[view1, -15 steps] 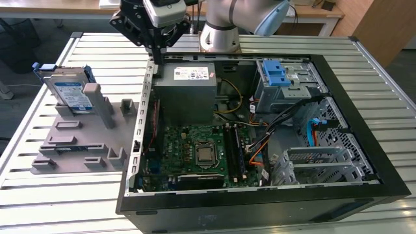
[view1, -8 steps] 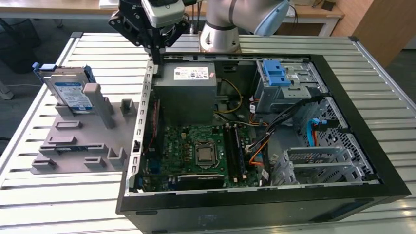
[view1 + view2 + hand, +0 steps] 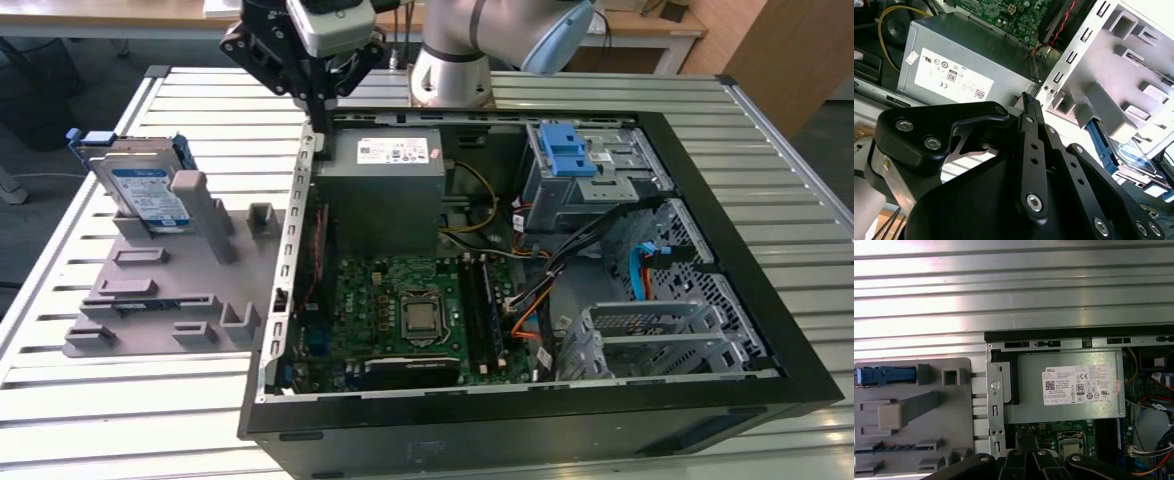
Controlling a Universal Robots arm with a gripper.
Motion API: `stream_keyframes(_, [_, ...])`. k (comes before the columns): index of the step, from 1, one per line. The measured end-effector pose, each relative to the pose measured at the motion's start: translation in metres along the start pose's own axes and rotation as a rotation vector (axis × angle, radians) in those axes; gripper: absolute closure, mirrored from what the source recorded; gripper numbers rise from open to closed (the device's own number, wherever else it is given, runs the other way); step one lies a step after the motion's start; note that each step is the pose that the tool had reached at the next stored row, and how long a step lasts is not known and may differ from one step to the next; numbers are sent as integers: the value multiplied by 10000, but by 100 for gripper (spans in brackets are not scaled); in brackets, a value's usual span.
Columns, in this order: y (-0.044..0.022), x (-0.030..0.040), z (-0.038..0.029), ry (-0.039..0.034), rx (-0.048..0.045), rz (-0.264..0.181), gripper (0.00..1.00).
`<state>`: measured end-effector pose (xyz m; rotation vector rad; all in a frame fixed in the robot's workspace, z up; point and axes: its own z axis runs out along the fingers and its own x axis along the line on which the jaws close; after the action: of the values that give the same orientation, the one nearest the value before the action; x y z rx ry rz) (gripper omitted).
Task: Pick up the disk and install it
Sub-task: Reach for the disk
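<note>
The disk (image 3: 140, 185) stands upright on its edge in a slot of the grey fixture plate (image 3: 147, 290), on the exterior view's left, outside the computer case. It is silver with a white-and-blue label and a blue bracket. In the second wrist view the disk (image 3: 1131, 152) shows behind a grey post. In the first wrist view the disk (image 3: 884, 375) is seen edge-on as a blue strip. My gripper (image 3: 320, 112) hangs over the case's back corner by the power supply, to the right of the disk and apart from it. Its fingers (image 3: 1027, 102) are together with nothing between them.
The open computer case (image 3: 747, 230) lies on a slatted metal table (image 3: 120, 420). Inside are the grey power supply (image 3: 387, 185), the motherboard (image 3: 407, 310), cables and a drive cage with blue latch tabs (image 3: 567, 150). The arm's base (image 3: 447, 75) stands behind the case.
</note>
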<state>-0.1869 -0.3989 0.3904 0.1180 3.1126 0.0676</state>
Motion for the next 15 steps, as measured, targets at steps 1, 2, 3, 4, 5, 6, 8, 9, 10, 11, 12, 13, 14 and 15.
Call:
stream_keyframes(1, [0, 3, 0, 0, 0, 0, 89])
stream_keyframes(2, [0, 6, 0, 0, 0, 0, 89])
stream_keyframes(3, [-13, 164, 15, 3, 0, 1, 89])
stream_keyframes(4, [-13, 168, 15, 4, 0, 1, 89])
stream_keyframes(5, [-14, 171, 15, 4, 0, 0, 89])
stream_keyframes(6, [-14, 174, 16, 3, 0, 0, 89])
stream_keyframes(8, [-14, 181, 16, 3, 0, 0, 89])
stream_keyframes(9, [-15, 183, 16, 4, 0, 0, 89])
stream_keyframes(10, [-15, 186, 17, 4, 0, 0, 89])
stream_keyframes(11, [-15, 189, 17, 4, 1, 0, 89])
stream_keyframes(12, [-15, 193, 17, 3, 0, 0, 89])
stream_keyframes(13, [-16, 195, 17, 4, 0, 0, 89])
stream_keyframes(14, [-16, 198, 18, 4, 0, 0, 89])
stream_keyframes(15, [-16, 202, 18, 4, 1, 0, 89])
